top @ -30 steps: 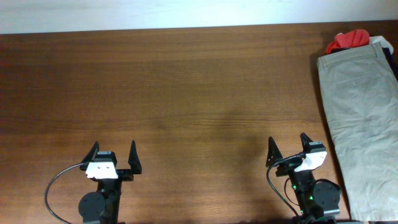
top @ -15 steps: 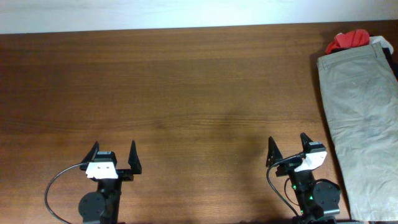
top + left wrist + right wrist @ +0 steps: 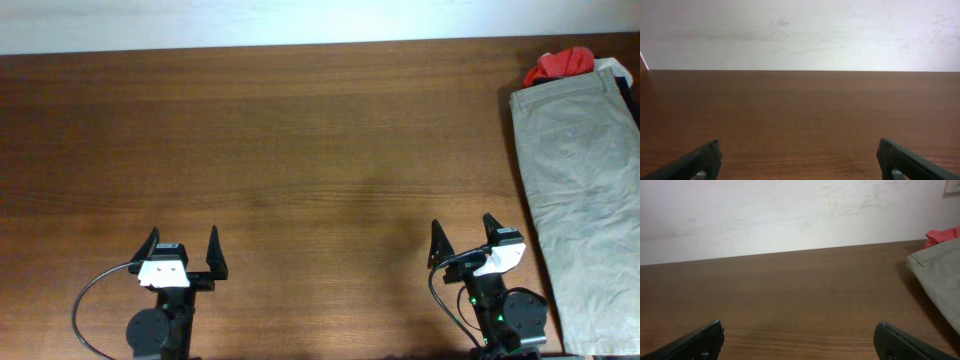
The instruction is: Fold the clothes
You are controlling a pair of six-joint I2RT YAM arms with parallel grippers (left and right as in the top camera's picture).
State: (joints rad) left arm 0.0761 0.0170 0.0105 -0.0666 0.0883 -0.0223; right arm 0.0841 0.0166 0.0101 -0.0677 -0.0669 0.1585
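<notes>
A brown wooden table (image 3: 300, 150) meets a white wall (image 3: 800, 30). Khaki trousers (image 3: 580, 170) lie flat at its right edge, with a red cloth (image 3: 560, 65) at their far end. They are near the right gripper (image 3: 462, 228) and well apart from the left gripper (image 3: 183, 238). Both pairs of fingers stand apart.

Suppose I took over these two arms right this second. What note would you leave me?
Left gripper: open, empty, at the table's near edge.
Right gripper: open, empty, near edge too, beside the khaki trousers.
Clothes: trousers lie flat along the right side; a red garment is bunched at their far end.
Done: no grasp or fold visible.
Left: probably all the folding.
</notes>
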